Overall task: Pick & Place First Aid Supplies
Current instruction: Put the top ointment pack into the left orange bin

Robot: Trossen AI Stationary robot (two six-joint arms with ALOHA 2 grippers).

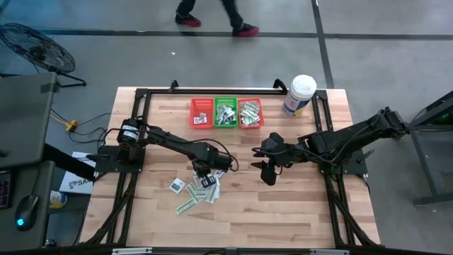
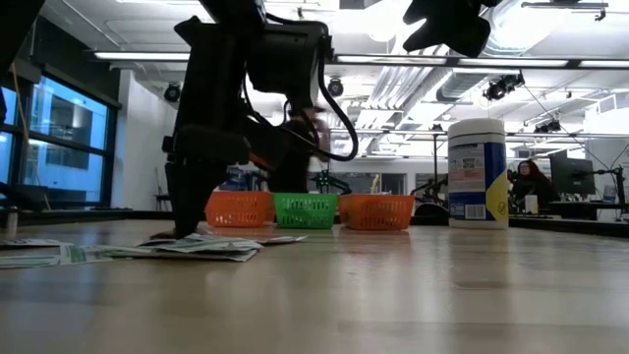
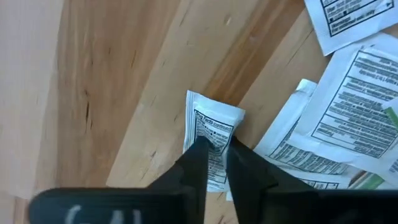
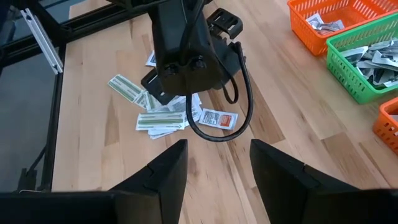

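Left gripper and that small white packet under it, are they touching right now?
Touching. In the left wrist view the left gripper has its fingers pinched on the small white packet, the packet's edge caught between them on the table.

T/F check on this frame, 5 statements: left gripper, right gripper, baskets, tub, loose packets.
1. The left gripper is pinching a white printed packet on the table. True.
2. The right gripper is holding a packet. False: it is open and empty, waiting above bare wood near the table's middle.
3. Three mesh baskets stand in a row at the table's far edge, green between two orange-red ones. True.
4. The white tub lies tipped over among the loose packets. False: it stands upright near the far right corner, apart from them.
5. All packets are already in the baskets. False: a loose pile of packets is on the wood by the left gripper.
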